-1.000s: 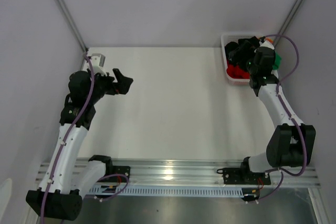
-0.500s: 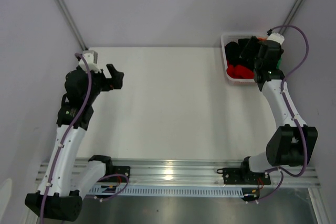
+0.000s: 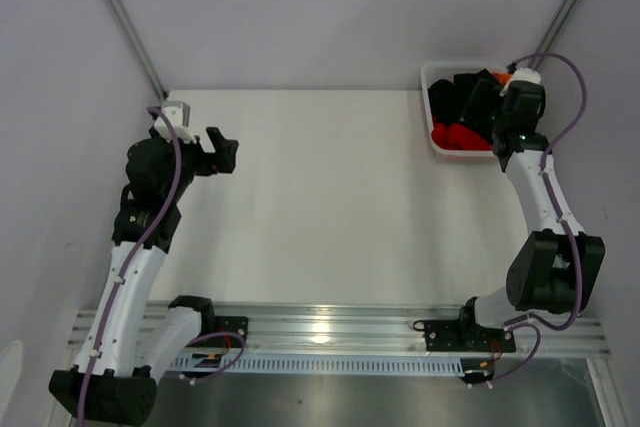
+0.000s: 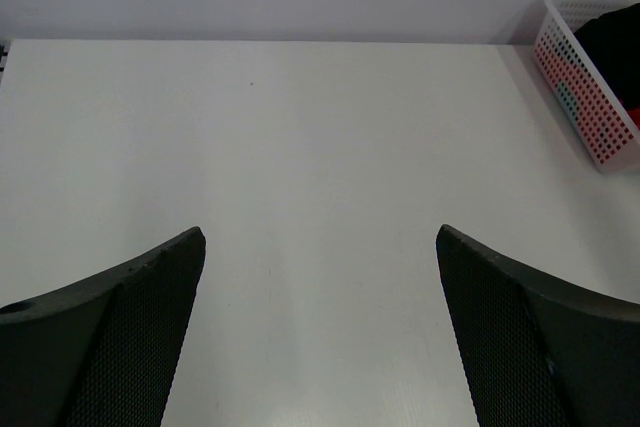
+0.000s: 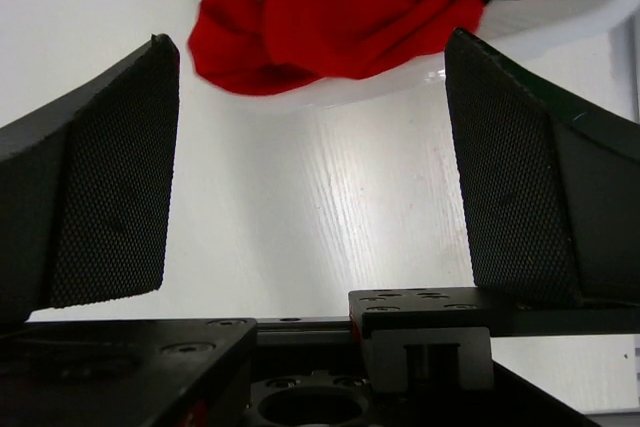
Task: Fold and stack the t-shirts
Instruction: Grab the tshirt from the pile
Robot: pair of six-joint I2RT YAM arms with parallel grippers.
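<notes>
Two pairs of fingers are in view, and both stand spread wide with nothing held between them. The left gripper [image 3: 224, 151] hovers above the far left part of the white desk [image 3: 330, 197], well apart from the clothes. In its wrist view the dark, mesh-textured fingers frame only bare desk, and the white perforated plastic basket [image 4: 590, 97] sits off at the far right corner. The right gripper [image 5: 310, 47] hangs at that basket, with its arm stretched up the right side of the desk. Its open fingers frame the bright red cloth t-shirt [image 5: 320, 17], which is bunched up and lies inside the basket against its near rim. Seen from above, the red shirt fills the near end of the basket. A crumpled black cloth t-shirt [image 3: 445, 99] lies just behind it, touching it. A sliver of orange cloth [image 3: 506, 74] shows at the basket's far rim, beside the right wrist. Every shirt that can be seen lies unfolded in the basket. The top view does not show whether the right fingers touch the cloth.
</notes>
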